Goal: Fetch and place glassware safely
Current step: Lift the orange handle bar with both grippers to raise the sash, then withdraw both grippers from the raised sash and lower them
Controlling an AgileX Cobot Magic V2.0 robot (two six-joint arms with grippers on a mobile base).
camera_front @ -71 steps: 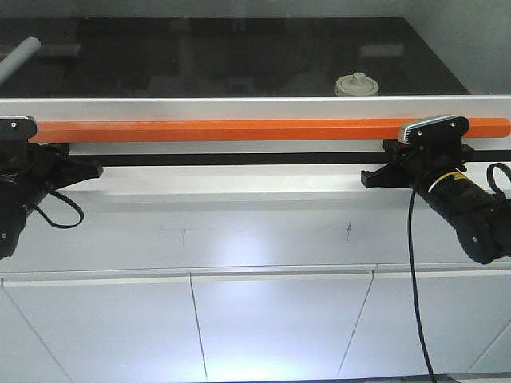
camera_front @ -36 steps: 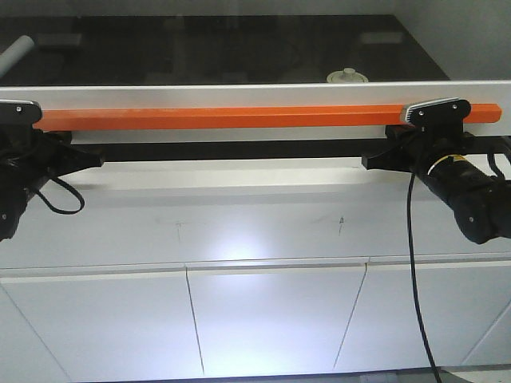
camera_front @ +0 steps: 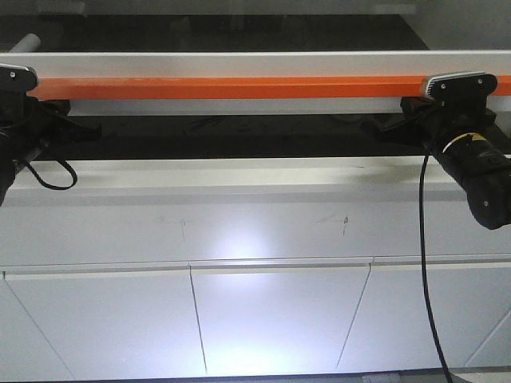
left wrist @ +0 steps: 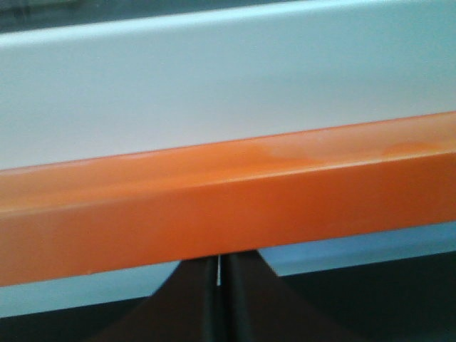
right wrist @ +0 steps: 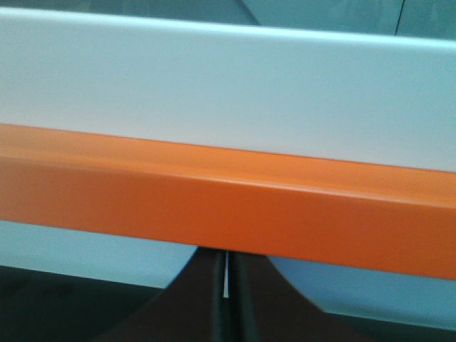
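An orange bar [camera_front: 239, 86] runs level across the front view, fixed along the lower edge of a long white frame [camera_front: 239, 62]. Behind and below it lies the dark table [camera_front: 239, 136], with a white ledge [camera_front: 239, 171] at its near edge and white cupboard doors [camera_front: 279, 319] underneath.

The left fingers [left wrist: 203, 299] are pressed together, with only a thin sliver of light between them. Their tips pass out of sight under the lower edge of the orange bar, near its left end. The right fingers [right wrist: 212, 292] are pressed together in the same way, and their tips are tucked under the bar near its right end. A black cable [camera_front: 423, 263] hangs from the right arm, down past the cupboard doors.

The glass jar cannot be made out in any view. The frame and the bar cover much of the table.
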